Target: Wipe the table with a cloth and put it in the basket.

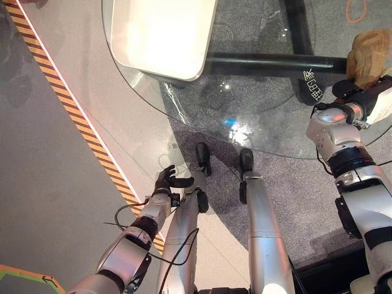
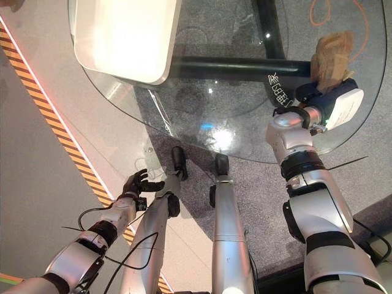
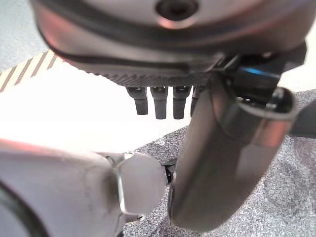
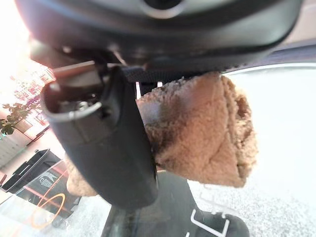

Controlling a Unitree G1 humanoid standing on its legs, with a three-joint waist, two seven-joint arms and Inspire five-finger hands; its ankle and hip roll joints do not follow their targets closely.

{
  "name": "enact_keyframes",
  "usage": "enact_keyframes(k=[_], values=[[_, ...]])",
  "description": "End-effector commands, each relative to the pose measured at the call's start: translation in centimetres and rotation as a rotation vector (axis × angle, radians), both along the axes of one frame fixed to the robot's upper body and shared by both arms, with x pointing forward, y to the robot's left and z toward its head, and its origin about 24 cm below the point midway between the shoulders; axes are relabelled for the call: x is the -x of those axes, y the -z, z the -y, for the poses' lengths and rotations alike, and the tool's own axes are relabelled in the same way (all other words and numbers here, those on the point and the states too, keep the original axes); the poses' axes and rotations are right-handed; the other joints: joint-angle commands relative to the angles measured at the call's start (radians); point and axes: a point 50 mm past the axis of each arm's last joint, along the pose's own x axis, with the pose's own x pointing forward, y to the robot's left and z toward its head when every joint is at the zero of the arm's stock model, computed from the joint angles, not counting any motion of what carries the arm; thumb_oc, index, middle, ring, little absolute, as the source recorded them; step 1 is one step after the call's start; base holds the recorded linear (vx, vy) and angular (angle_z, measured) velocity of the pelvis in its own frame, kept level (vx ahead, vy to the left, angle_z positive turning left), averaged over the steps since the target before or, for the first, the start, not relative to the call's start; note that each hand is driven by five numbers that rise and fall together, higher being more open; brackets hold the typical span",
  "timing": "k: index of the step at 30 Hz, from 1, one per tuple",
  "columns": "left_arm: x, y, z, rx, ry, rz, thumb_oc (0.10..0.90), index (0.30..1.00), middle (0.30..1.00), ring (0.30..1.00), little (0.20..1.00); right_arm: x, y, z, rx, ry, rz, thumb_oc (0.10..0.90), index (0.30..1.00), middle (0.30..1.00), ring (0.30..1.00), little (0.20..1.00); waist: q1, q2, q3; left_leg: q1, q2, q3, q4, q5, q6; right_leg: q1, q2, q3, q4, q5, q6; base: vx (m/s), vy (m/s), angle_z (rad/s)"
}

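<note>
A brown fleecy cloth (image 1: 370,52) is bunched up at the right edge of the round glass table (image 1: 245,104). My right hand (image 2: 312,92) is shut on it, and in the right wrist view the thumb (image 4: 108,148) presses the cloth (image 4: 207,128) against the hidden fingers. A white rectangular basket (image 1: 153,70) stands on the glass at the far left, well away from the cloth. Low on the left, beside the table and over the floor, my left hand (image 1: 166,179) hangs with nothing in it. Its fingers (image 3: 160,101) are slightly curled.
The table's black base (image 1: 275,61) shows through the glass over grey carpet. A yellow and black striped floor line (image 1: 73,110) runs diagonally on the left. An orange cable (image 1: 355,9) lies on the floor at the far right.
</note>
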Motion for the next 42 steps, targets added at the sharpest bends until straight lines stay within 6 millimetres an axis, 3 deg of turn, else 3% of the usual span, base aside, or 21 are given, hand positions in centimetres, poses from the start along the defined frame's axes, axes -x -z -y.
enact_keyframes(k=[1,10,19,30,42], values=[[0.8,1.1,-1.4,-0.002,-0.047,-0.055,0.8,0.9,0.9,0.9,0.9,-0.7,4.2,-2.1,-0.125,-0.139,-0.138,0.1,0.3,0.3,0.3,0.2,0.005,0.03,0.016,-0.019,-0.016,-0.045,0.122,-0.156,-0.017,-0.029,0.035,0.072,-0.149,0.095,0.068,0.0,0.0,0.0],[0.5,0.6,-1.7,-0.008,-0.046,-0.038,0.8,0.9,0.9,0.9,0.9,-0.9,1.2,-2.4,-0.032,-0.184,-0.033,0.1,0.3,0.3,0.3,0.2,0.006,0.03,0.016,-0.008,-0.023,-0.045,0.106,-0.151,-0.018,-0.019,0.038,0.076,-0.175,0.107,0.077,0.0,0.0,0.0],[0.0,-0.4,-1.0,0.007,-0.047,-0.003,0.8,0.9,0.9,0.9,0.9,-1.3,-2.9,-5.4,0.152,-0.375,0.06,0.1,0.3,0.3,0.3,0.2,0.01,0.038,0.016,-0.01,-0.036,-0.044,0.096,-0.147,-0.018,-0.023,0.044,0.081,-0.193,0.112,0.082,0.0,0.013,-0.01],[0.3,-0.3,-0.3,0.022,-0.028,0.009,0.8,0.9,0.9,0.9,0.9,-1.6,-1.7,-11.3,0.361,-0.808,-0.137,0.1,0.3,0.3,0.3,0.2,0.016,0.046,0.016,-0.007,-0.04,-0.034,0.1,-0.138,-0.024,-0.023,0.046,0.082,-0.196,0.113,0.074,-0.01,0.023,-0.01],[1.1,0.4,-0.5,0.007,-0.006,0.022,0.8,0.9,0.9,0.9,0.9,-0.7,1.2,-15.0,0.42,-0.973,-0.241,0.1,0.3,0.3,0.3,0.2,0.029,0.042,0.016,-0.021,-0.035,-0.034,0.116,-0.139,-0.027,-0.034,0.038,0.075,-0.188,0.115,0.072,0.0,-0.005,0.06]])
